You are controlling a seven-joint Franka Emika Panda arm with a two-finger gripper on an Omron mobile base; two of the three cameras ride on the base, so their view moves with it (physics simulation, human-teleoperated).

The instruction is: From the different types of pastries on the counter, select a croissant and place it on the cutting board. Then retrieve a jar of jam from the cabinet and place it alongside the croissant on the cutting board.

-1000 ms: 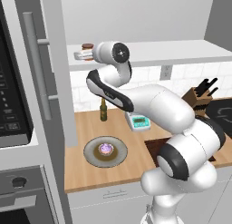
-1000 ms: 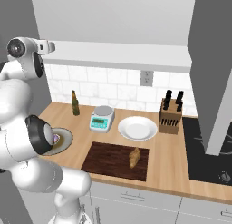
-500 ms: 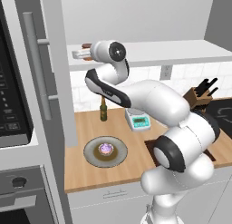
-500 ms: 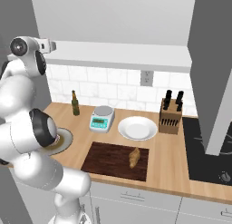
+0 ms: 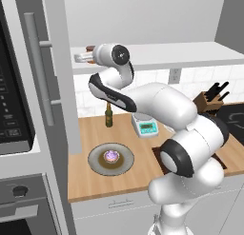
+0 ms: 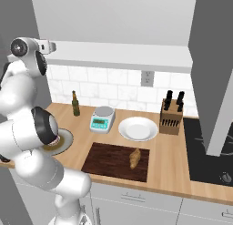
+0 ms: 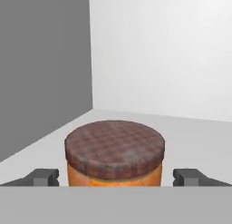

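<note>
Compared with a second ago, the arm has reached further into the cabinet, carrying the hand up to the jar of jam on the white shelf. Its fingers stand wide apart on either side of the jar, not gripping it. The croissant lies unmoved on the cutting board, on the counter.
</note>
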